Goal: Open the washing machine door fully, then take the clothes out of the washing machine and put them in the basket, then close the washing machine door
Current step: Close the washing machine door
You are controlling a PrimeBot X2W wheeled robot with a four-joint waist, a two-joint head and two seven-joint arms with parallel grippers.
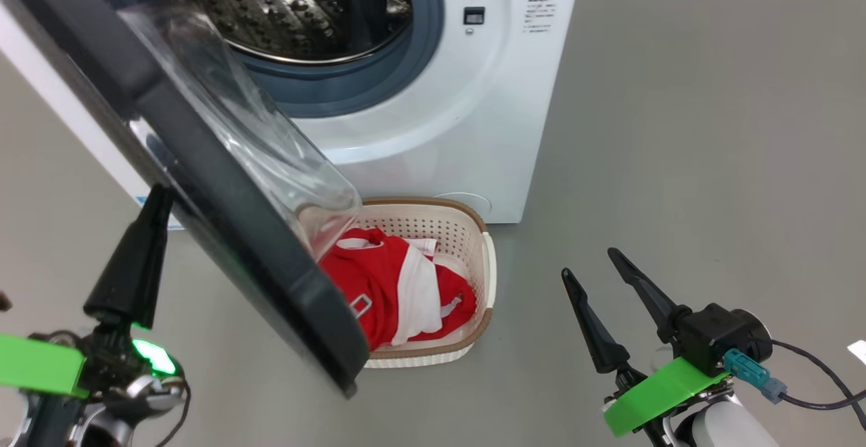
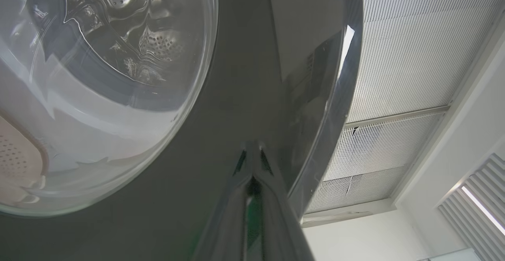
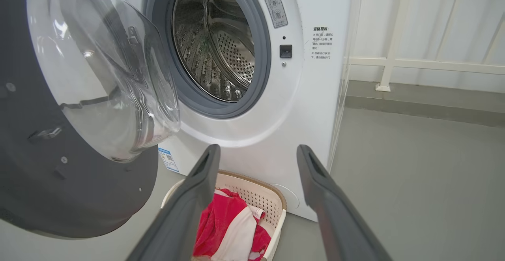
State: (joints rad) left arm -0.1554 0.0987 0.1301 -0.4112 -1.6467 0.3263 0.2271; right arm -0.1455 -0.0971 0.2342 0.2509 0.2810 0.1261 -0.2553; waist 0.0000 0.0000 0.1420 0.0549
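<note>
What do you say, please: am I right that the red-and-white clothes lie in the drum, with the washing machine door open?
Not quite: the head view shows the clothes lying in the basket, not the drum; the washing machine door is indeed open.

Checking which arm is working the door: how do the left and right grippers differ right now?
The left gripper is shut, the right gripper open. The left gripper's tips sit against the black outer face of the washing machine door; the right gripper hangs free beside the basket, touching nothing. Both hold nothing and have long dark fingers.
</note>
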